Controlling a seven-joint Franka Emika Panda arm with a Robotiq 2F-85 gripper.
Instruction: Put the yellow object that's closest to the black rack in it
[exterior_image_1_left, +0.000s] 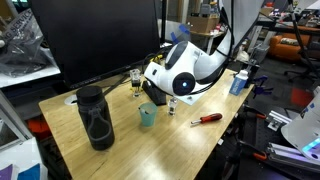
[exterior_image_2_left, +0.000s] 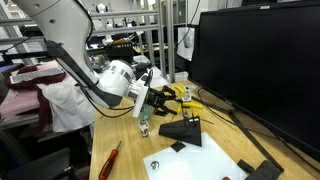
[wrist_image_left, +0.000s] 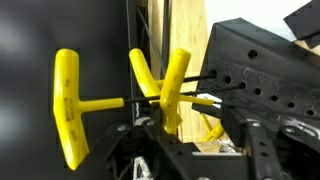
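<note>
In the wrist view, several yellow T-handled sticks stand close together. One yellow object (wrist_image_left: 172, 90) is slightly bent and rises between my fingers, close to the left one; its thin shaft runs to the holes of the black rack (wrist_image_left: 262, 70) on the right. Another yellow handle (wrist_image_left: 68, 105) stands further left. My gripper (wrist_image_left: 200, 150) is open, with a yellow handle between the fingers. In the exterior views the gripper (exterior_image_1_left: 154, 77) (exterior_image_2_left: 148, 112) hangs low next to the rack (exterior_image_1_left: 155, 92) (exterior_image_2_left: 183, 130) and the yellow sticks (exterior_image_2_left: 168, 93).
A tall black mesh-patterned cylinder (exterior_image_1_left: 95, 118) and a small teal cup (exterior_image_1_left: 147, 115) stand on the wooden table (exterior_image_1_left: 190, 150). A red-handled tool (exterior_image_1_left: 208, 118) (exterior_image_2_left: 108, 160) lies near the front. A large dark monitor (exterior_image_2_left: 260, 60) stands behind the rack.
</note>
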